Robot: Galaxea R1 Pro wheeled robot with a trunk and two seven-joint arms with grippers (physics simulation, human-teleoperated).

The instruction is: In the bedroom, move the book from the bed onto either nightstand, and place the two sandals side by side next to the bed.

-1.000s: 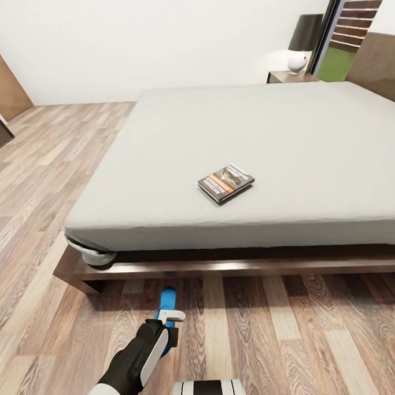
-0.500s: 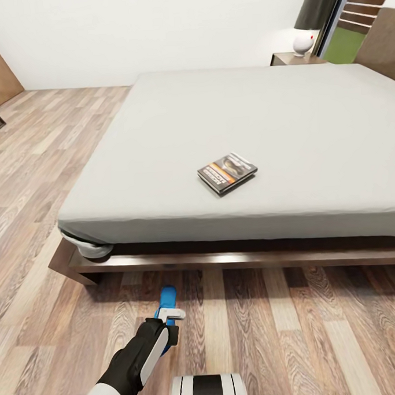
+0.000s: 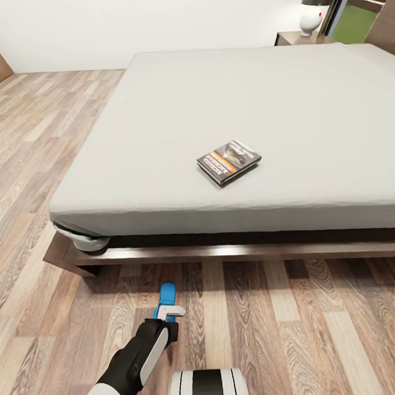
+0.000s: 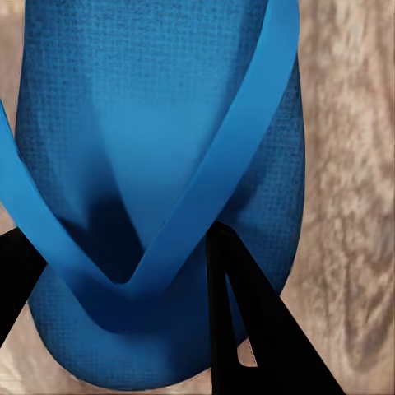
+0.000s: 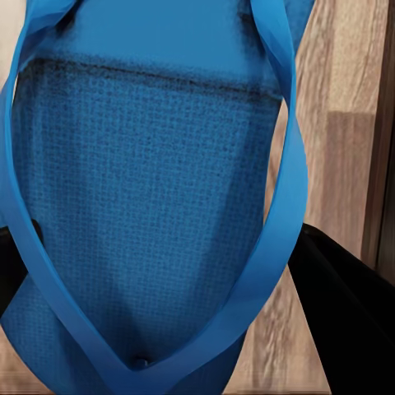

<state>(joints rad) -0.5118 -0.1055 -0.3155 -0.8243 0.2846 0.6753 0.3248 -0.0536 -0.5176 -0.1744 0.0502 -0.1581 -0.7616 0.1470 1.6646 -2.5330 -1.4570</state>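
Sandal point(image 3: 167, 296) gripped by left gripper point(image 3: 169, 313), partly hidden behind it; right gripper point(image 5: 164, 346) clamps second sandal point(image 5: 148, 214), edges cropped.

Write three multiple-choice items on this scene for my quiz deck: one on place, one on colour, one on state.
1. Where does the book lie?
A. on the floor
B. on the bed's mattress
C. on the nightstand

2. What colour is the sandal at the left gripper?
A. blue
B. red
C. green

3. How is the book?
A. open
B. standing on edge
C. closed and flat

Answers: 1 B, it rests on the grey mattress near the side edge. 2 A, the left wrist view shows bright blue. 3 C, its cover faces up.
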